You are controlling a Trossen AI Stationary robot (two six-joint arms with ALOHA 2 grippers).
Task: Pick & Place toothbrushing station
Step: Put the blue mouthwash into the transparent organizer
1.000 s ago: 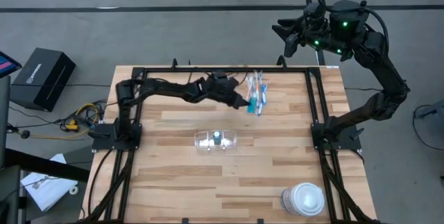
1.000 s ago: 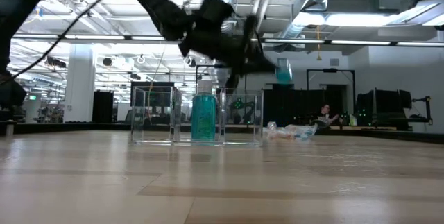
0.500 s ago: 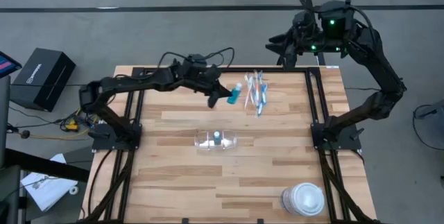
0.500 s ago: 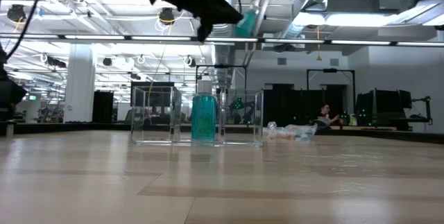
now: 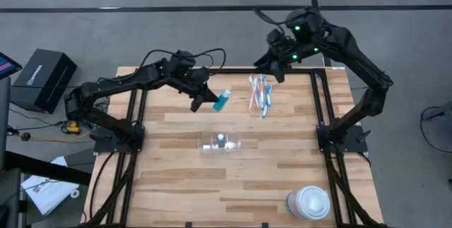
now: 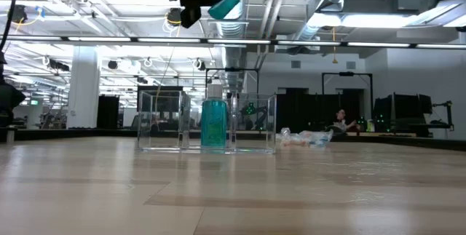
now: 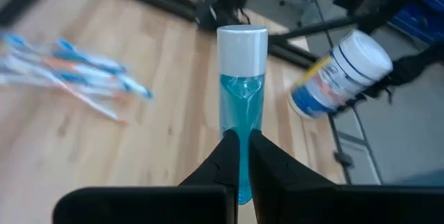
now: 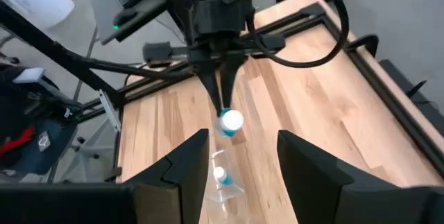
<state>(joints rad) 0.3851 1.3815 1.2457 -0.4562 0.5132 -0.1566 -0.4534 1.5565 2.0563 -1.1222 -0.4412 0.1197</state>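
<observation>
Wooden table [image 5: 282, 157] mid-frame, left gripper [image 5: 209, 101] pinched on blue tube [image 5: 222, 101] held up left of centre, brushes [image 5: 260, 94] upper middle, cup [image 5: 219, 142] centre, right gripper [image 5: 272, 69] fingers apart above brushes.

No legible text anywhere

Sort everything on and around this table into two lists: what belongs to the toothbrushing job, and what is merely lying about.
Belongs to the job:
- blue-green tube, held in the shut left tool
- toothbrushes, in a loose pile
- clear cup, with a second small tube in it
- right tool, open near the brushes

Lying about:
- white lidded container
- black box on the floor
</observation>
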